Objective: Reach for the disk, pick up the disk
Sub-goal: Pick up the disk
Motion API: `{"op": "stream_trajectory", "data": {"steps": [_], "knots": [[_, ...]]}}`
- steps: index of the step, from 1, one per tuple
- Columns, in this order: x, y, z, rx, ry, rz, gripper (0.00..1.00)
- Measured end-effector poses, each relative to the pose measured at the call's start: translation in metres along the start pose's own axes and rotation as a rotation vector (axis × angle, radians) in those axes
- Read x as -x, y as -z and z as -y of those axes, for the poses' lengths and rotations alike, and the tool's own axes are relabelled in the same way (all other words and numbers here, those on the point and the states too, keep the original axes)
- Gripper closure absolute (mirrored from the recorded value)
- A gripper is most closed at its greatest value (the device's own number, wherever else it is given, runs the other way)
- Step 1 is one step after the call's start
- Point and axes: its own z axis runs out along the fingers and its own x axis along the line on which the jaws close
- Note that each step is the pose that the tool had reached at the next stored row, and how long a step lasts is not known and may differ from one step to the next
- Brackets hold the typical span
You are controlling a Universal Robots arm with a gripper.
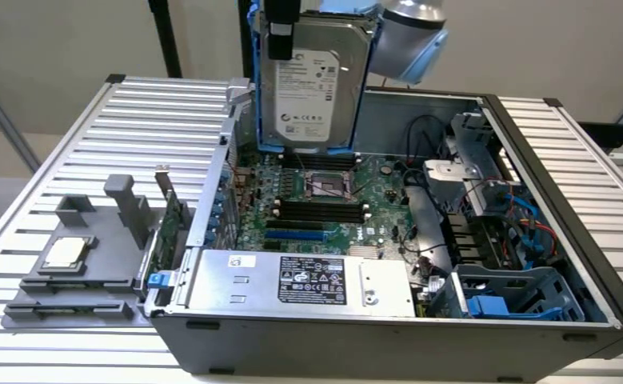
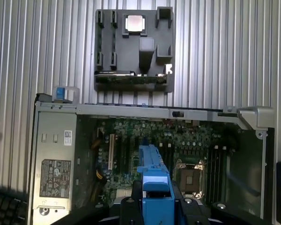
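Hand (image 1: 282, 32) clamped on disk (image 1: 313, 84), holding it upright, lifted high above open computer case (image 1: 397, 336).

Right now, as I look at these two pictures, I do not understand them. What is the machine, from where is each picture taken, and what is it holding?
The machine is a robot arm with a gripper at its end. One picture comes from a camera standing off the arm; the other comes from a camera on the arm's wrist, looking down.

The gripper holds the disk, a silver-grey hard drive with a white label and blue rails. It hangs upright in the air above an open computer case. In the wrist view you see the disk's blue rail edge-on between the black fingers.

Inside the case lie the green motherboard and a silver box with a black label. The case stands on a ribbed metal table. Beside it, on the exterior view's left, a grey holder carries a small square chip.
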Motion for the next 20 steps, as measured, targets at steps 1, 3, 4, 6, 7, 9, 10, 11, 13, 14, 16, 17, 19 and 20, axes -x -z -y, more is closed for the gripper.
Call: {"op": "stream_trajectory", "data": {"steps": [1,3,4,6,7,9,10,11,13,14,16,17,19,20], "knots": [[-0.002,0.0,0.0041,0.0,0.0,0.0,0.67],[-0.005,0.0,0.0123,0.0001,0.0,0.0,0.67],[-0.006,0.0,0.0162,0.0,0.0,0.0,0.67],[-0.009,0.0,0.0235,0.0001,0.0,-0.0001,0.67],[-0.011,0.0,0.0268,0.0001,0.0,-0.0001,0.67],[-0.015,-0.0001,0.0332,0.0001,0.0,-0.0002,0.67],[-0.017,-0.0001,0.0358,0.0,0.0,0.0,0.67],[-0.019,-0.0001,0.0386,-0.0002,0.0,0.0,0.67],[-0.022,0.0,0.0442,-0.0007,0.0,0.0,0.67],[-0.024,0.0001,0.047,-0.0009,0.0,0.0,0.67],[-0.028,0.0003,0.0529,-0.0014,0.0,-0.0001,0.67],[-0.029,0.0004,0.0562,-0.0016,0.0,-0.0001,0.67],[-0.032,0.0006,0.0627,-0.0019,0.0,-0.0001,0.67],[-0.034,0.0008,0.066,-0.002,0.0,-0.0001,0.67]]}}
